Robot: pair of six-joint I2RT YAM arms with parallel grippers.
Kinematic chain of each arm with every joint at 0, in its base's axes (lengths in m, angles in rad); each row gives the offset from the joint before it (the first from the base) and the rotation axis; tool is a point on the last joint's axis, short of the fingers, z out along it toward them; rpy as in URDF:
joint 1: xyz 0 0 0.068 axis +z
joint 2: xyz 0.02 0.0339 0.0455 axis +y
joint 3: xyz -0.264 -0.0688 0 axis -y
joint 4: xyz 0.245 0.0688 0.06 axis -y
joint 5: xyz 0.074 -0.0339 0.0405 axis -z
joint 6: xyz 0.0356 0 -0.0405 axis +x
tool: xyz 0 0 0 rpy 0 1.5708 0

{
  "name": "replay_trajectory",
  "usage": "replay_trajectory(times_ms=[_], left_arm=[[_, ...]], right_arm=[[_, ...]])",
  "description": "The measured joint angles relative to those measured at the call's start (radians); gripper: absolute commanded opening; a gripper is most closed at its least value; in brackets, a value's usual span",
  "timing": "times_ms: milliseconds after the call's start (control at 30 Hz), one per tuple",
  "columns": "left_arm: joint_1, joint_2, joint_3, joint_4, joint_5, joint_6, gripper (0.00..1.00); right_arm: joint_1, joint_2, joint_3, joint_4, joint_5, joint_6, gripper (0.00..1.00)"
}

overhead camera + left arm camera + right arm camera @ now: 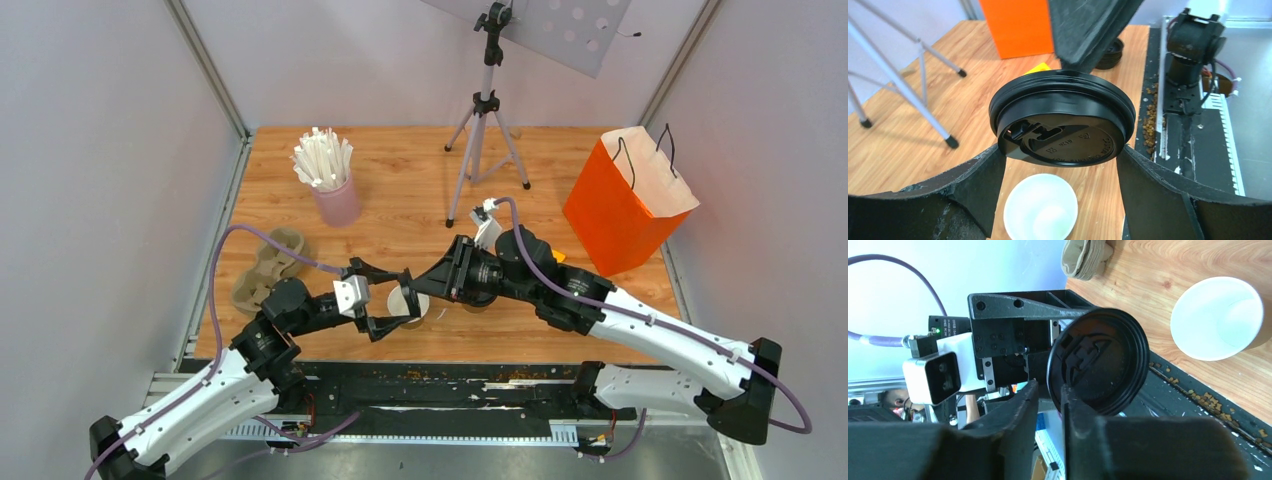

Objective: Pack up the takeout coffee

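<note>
Black plastic, round and glossy, the lid (1063,122) hangs in the air just above the open cup (1040,207), tipped nearly on edge so its top faces the left wrist camera. A ridged rim runs around it, and a sip flap sits pressed into the top near one edge. Small raised lettering curves along the top, too fine to read. The cup stands upright on the wooden table (400,180) below. Its rim and inside are white, and a strip of brown paper wall shows in the right wrist view.

The left gripper (1059,150) has its fingers spread wide, one against each side of the lid's rim, clasping it. The right gripper (1050,390) has the lid's edge in the narrow slot between its fingers; whether they pinch it or have let go I cannot tell.

Farther back stand a pink cup (337,203) of white sticks, a tripod (487,130) and an orange bag (620,210). A grey-brown tray (265,270) lies at the left.
</note>
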Motion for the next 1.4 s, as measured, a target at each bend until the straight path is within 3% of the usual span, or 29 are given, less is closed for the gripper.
replay_trajectory(times_ms=[267,367,533,867,1400], left_arm=[[0.000,-0.024,0.124,-0.257,-0.170,-0.059,0.77],[0.000,0.016,0.238,-0.415,-0.248,-0.105,0.74],[0.000,0.153,0.453,-0.670,-0.348,-0.183,0.74],[0.000,0.499,0.849,-1.056,-0.421,-0.284,0.72],[0.000,0.850,0.906,-1.265,-0.448,-0.350,0.72]], right_arm=[[-0.002,-0.057,0.003,-0.106,0.138,-0.027,0.87],[-0.002,-0.090,0.014,-0.178,0.214,-0.046,0.97],[-0.003,-0.145,0.051,-0.317,0.338,-0.084,1.00],[-0.006,-0.263,0.062,-0.478,0.500,-0.117,1.00],[-0.006,-0.344,0.092,-0.575,0.623,-0.186,1.00]])
